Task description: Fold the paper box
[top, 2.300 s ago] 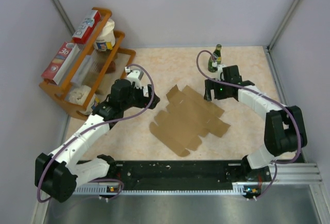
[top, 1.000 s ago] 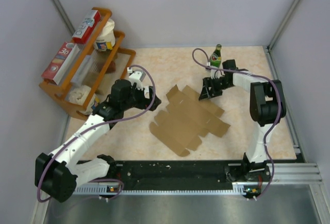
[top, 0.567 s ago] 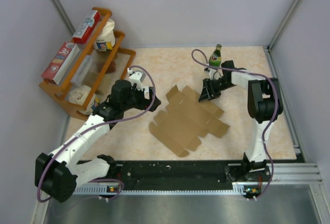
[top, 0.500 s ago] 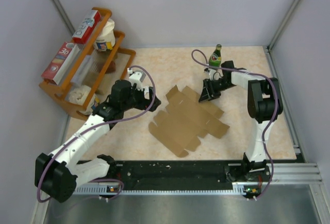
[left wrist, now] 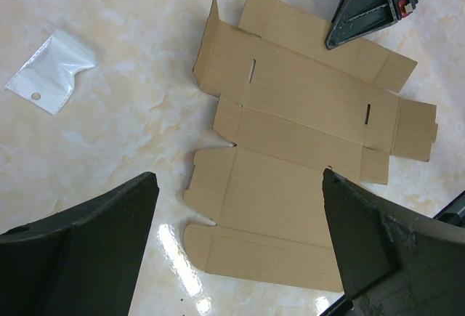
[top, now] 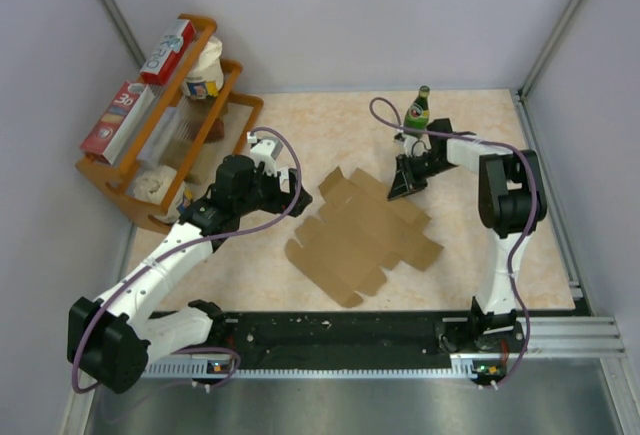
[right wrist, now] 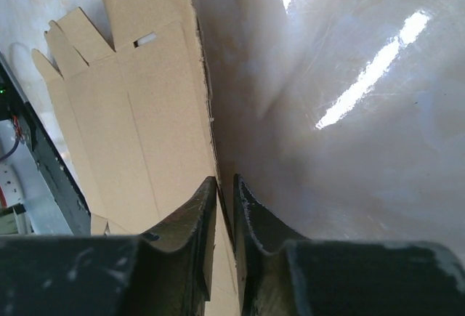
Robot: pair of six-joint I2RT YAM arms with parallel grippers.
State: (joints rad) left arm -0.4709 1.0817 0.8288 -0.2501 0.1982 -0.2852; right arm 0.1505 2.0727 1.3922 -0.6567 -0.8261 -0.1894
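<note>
Mostly flat, unfolded brown paper box

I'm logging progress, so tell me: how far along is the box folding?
Done: nothing folded yet; the paper box lies opened out on the table. In hand: the right gripper pinches the box's far edge, while the left gripper hangs open above its left side. Left: raising the walls, tucking the tabs and closing the lid.

lgt bright, even | glare streaks on tabletop, wrist views | shadows soft | top view sharp
</note>
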